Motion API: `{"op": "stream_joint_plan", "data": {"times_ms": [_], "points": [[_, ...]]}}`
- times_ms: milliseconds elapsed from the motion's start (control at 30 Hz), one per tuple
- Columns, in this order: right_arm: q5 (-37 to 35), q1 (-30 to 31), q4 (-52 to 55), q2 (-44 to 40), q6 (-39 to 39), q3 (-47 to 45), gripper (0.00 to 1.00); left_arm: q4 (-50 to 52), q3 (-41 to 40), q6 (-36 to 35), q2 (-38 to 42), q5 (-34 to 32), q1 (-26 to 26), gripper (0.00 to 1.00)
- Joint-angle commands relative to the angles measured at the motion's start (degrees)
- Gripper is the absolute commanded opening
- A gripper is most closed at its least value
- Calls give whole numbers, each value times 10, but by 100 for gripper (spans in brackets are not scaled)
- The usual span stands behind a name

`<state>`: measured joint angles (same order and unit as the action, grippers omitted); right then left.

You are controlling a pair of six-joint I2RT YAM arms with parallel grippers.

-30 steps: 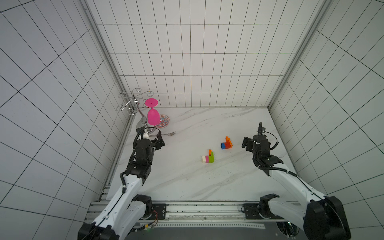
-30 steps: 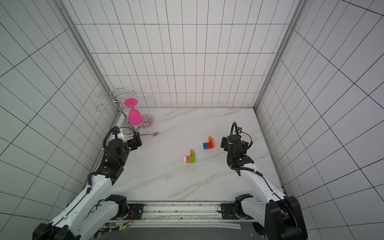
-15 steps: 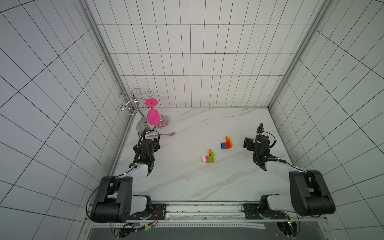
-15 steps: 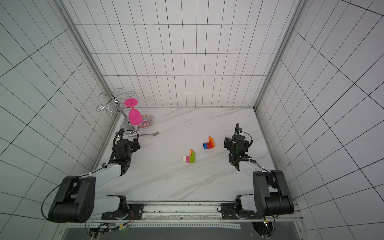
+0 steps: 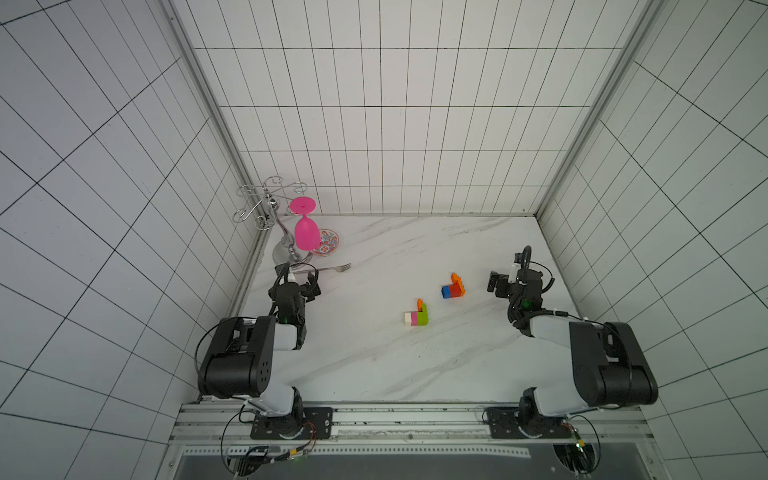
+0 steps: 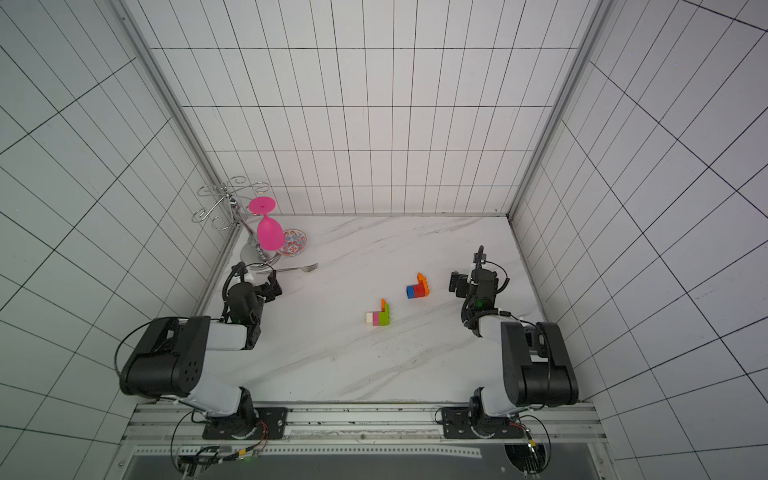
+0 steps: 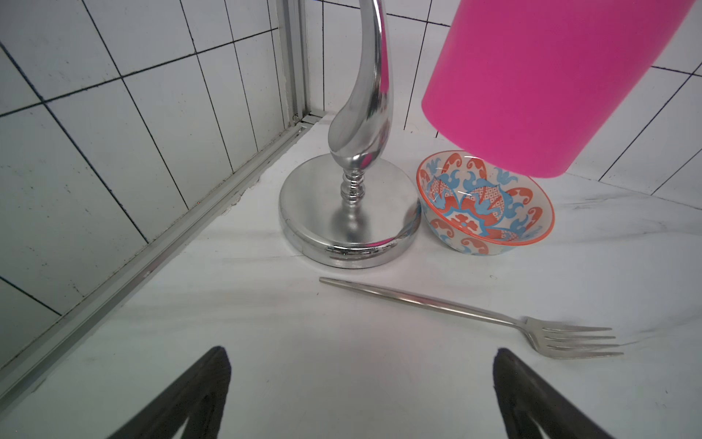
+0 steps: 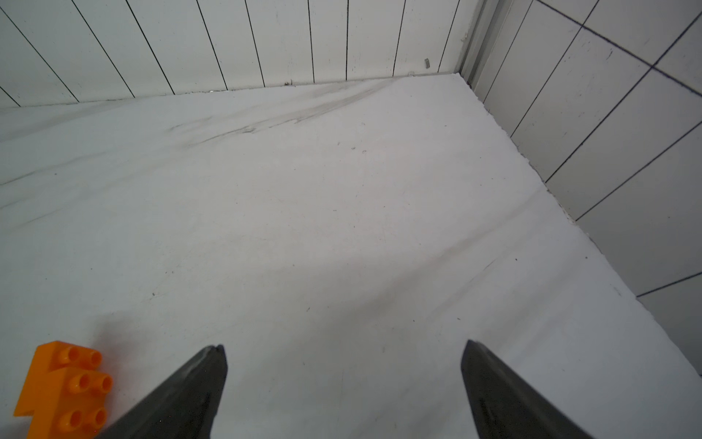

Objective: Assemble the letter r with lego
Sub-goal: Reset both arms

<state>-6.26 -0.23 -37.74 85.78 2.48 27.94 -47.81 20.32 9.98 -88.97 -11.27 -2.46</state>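
Note:
Two lego clusters lie mid-table in both top views. One joins orange, red and blue bricks [image 5: 453, 286] [image 6: 417, 286]. The other joins cream, pink, lime green and orange bricks [image 5: 417, 316] [image 6: 379, 315]. My right gripper [image 5: 516, 279] [image 6: 476, 280] [image 8: 343, 353] stands open and empty just right of the orange-red-blue cluster, whose orange brick [image 8: 64, 387] shows beside one finger. My left gripper [image 5: 296, 282] [image 6: 254, 284] [image 7: 361, 357] is open and empty at the table's left side, far from the lego.
A chrome rack [image 5: 274, 216] [image 7: 349, 216] stands in the back left corner with a pink goblet [image 5: 306, 232] [image 7: 551, 76] hanging upside down. A patterned bowl [image 5: 329, 243] [image 7: 486, 213] and a fork [image 5: 332, 269] [image 7: 494, 319] lie just ahead of the left gripper. Tiled walls enclose three sides.
Both arms have bent more at the elbows, lowering their grippers. The grippers stay open near the same spots, and the lego has not moved.

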Motion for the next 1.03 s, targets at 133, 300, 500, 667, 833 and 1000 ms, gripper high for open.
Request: {"op": "stream_joint_plan", "data": {"times_ms": [133, 300, 500, 667, 833, 1000], "points": [[12, 1, -85, 21, -15, -32, 99, 25, 49, -26, -6, 5, 10, 99], [3, 11, -113, 20, -24, -48, 99, 29, 50, -30, -5, -15, 20, 98], [26, -2, -92, 27, -11, -32, 99, 29, 50, -29, -6, -19, 21, 98], [24, -2, -95, 26, -13, -34, 99, 29, 50, -29, -6, -19, 21, 98], [26, -2, -92, 28, -12, -31, 99, 29, 50, -30, -6, -19, 21, 98], [31, -5, -88, 27, -10, -30, 99, 29, 50, -29, -6, -20, 22, 98]]}}
